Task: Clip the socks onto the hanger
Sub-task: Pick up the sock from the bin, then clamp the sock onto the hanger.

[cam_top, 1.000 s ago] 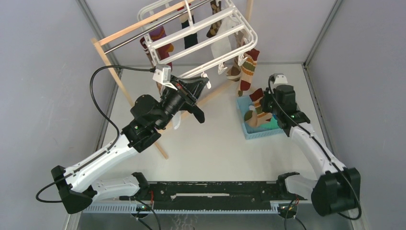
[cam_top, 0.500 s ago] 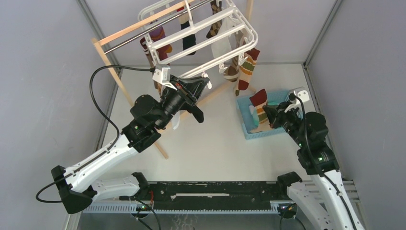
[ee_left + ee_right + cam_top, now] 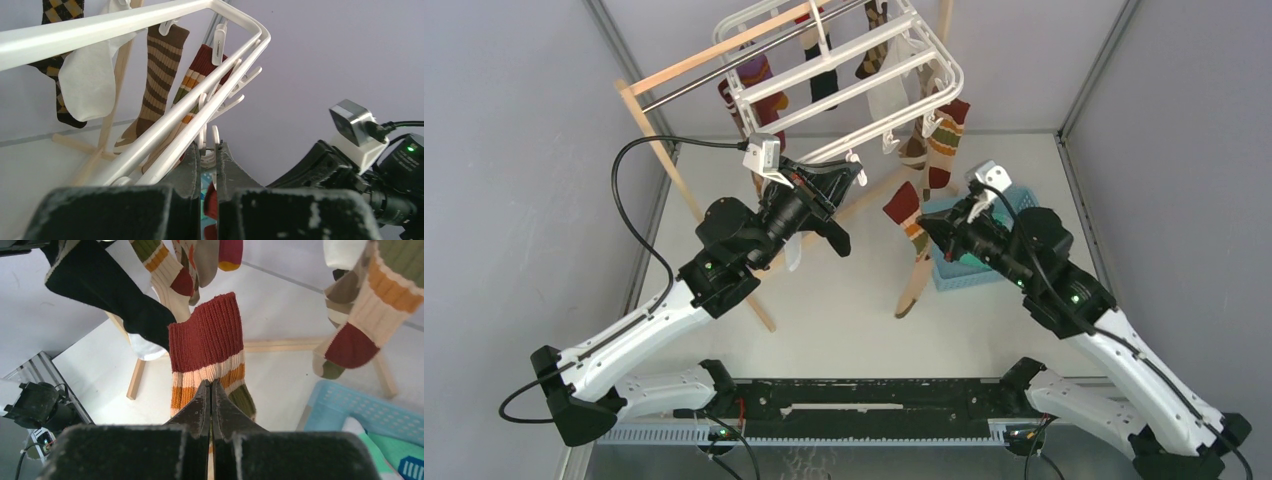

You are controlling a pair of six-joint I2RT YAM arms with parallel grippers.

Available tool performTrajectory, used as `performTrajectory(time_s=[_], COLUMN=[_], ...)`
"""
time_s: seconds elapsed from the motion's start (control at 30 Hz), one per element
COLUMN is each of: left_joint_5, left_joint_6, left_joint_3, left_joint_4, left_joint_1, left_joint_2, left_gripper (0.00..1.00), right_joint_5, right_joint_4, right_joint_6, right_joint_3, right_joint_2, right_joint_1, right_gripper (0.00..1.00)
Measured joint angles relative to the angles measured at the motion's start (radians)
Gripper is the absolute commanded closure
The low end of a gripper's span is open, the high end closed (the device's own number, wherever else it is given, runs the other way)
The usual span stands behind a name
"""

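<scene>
The white plastic hanger (image 3: 844, 72) hangs from the wooden stand with several socks clipped on; its frame also shows in the left wrist view (image 3: 150, 20). My left gripper (image 3: 852, 175) (image 3: 210, 147) is shut on one white clip (image 3: 210, 150) at the frame's near corner. My right gripper (image 3: 927, 232) (image 3: 210, 383) is shut on a striped sock (image 3: 904, 212) (image 3: 207, 342) with a dark red cuff and cream and orange bands. It dangles in the air just left of the basket. The mint-green sock (image 3: 980, 263) (image 3: 395, 450) lies in the blue basket (image 3: 944, 275).
The wooden pole stand (image 3: 686, 190) crosses the left and middle of the table. A white sock (image 3: 87, 80), a black sock (image 3: 115, 295) and striped socks (image 3: 944, 135) hang from the hanger. The blue basket (image 3: 350, 405) sits below my right gripper.
My right arm has lifted the striped sock out of the blue basket and carried it left, toward the hanger's near corner. My left arm has stayed still on the clip.
</scene>
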Motion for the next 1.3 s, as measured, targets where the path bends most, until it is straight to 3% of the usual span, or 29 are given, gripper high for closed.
performTrajectory(time_s=[0.23,0.83,1.3], left_joint_5=[0.0,0.0,0.0], left_joint_6=[0.0,0.0,0.0], left_joint_3=[0.0,-0.003,-0.013], left_joint_4=[0.0,0.003,0.014], left_joint_1=[0.0,0.0,0.0], left_joint_2=[0.0,-0.006,-0.032], left_gripper=[1.0,1.0,1.0], right_joint_5=[-0.033,-0.202,-0.533], right_joint_4=[0.054,0.161,0.325], right_joint_6=[-0.005,-0.003,0.103], right_joint_3=[0.023,0.127,0.108], right_joint_2=[0.107,0.176,0.194], right_joint_1=[0.019,0.021,-0.138], right_gripper=[1.0,1.0,1.0])
